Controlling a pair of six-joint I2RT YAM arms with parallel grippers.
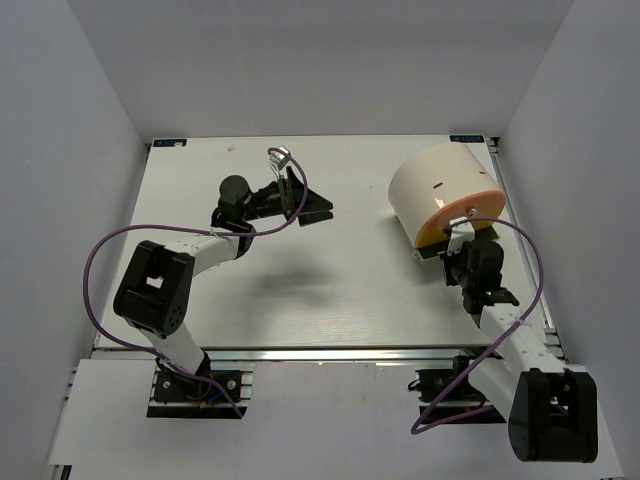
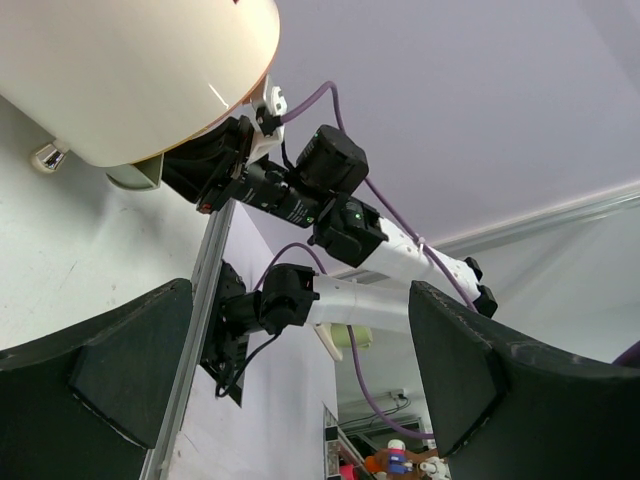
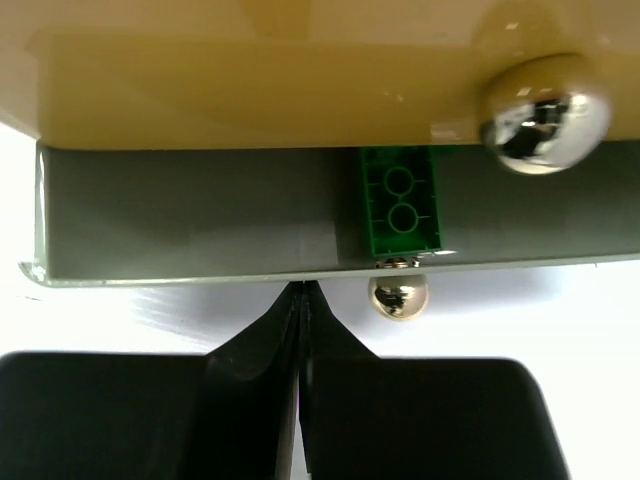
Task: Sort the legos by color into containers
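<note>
**Fig.** Top, L-wrist & R-wrist views.

- **Left arm.** The left gripper (image 1: 318, 208) hovers over the table (image 1: 330, 290), centre-left. Its fingers (image 2: 125, 385) are spread wide w/ nothing between them, and it points toward the tub (image 1: 435, 180).
- **Tub.** Cream-white, at the far right of the table, w/ its flat orange face turned toward the right arm.
- **Right arm.** The right gripper (image 1: 453, 243) sits just at that face, low down. Its fingers (image 3: 200, 400) are pressed together, tips meeting in a thin seam & pinching nothing. The tips reach the near edge of a grey tray (image 3: 180, 225) that juts out under the tub's orange face. Whether they touch that edge cannot be told.
- **Brick.** One green brick (image 3: 400, 212) stands in the tray, its hollow underside w/ two round sockets toward the camera. It is just right of the tips & apart from them.
- **Knobs.** A small shiny knob (image 3: 398, 297) sits directly below the brick at the tray's edge. A larger shiny knob (image 3: 545, 100) is above-right on the orange face.
- **Cable.** A purple cable (image 1: 100, 270) loops beside the left arm.
</note>
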